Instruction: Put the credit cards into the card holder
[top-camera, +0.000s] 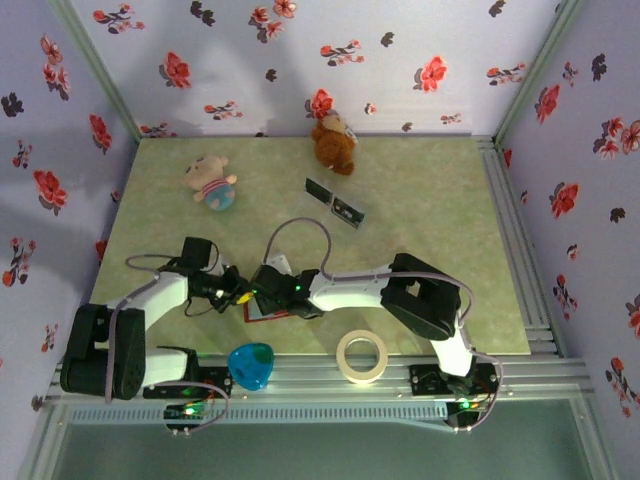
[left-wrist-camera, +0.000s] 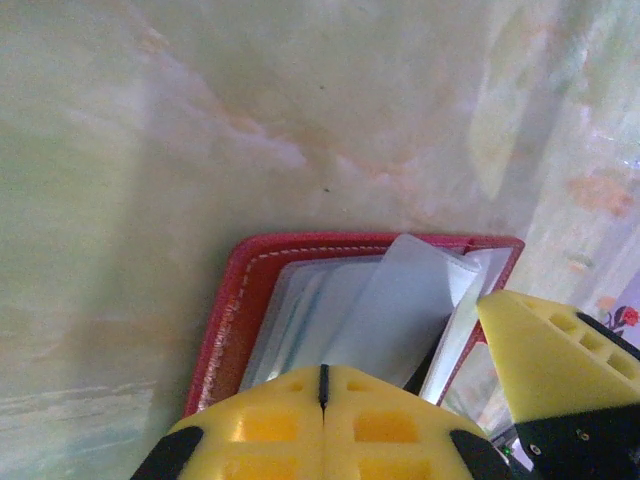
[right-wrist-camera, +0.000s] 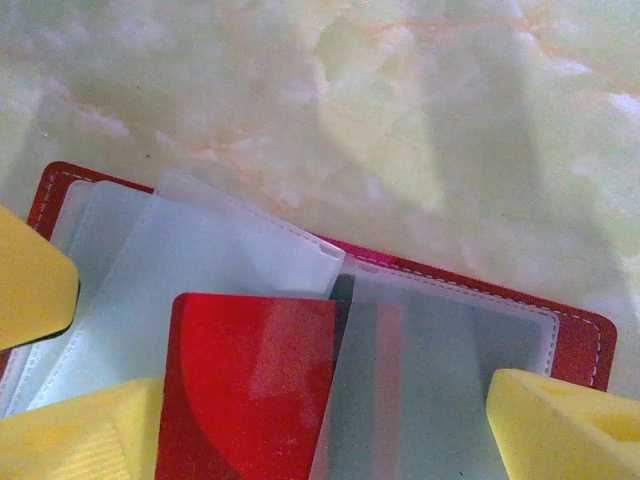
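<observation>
Card holder (right-wrist-camera: 578, 338) open, red card (right-wrist-camera: 250, 390) atop

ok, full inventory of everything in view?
table: one, green marbled, under everything
card holder: one, red, open, near centre
red card: one, red, over the holder's sleeves
dark cards: seemingly two, black, far centre
teddy bear: one, brown, far edge
doll: one, pink, far left
heart-shaped object: one, blue, near edge
tape roll: one, cream, near edge
left pincer: one, yellow, shut, at holder
right pincer: one, yellow, open, either side of red card
</observation>
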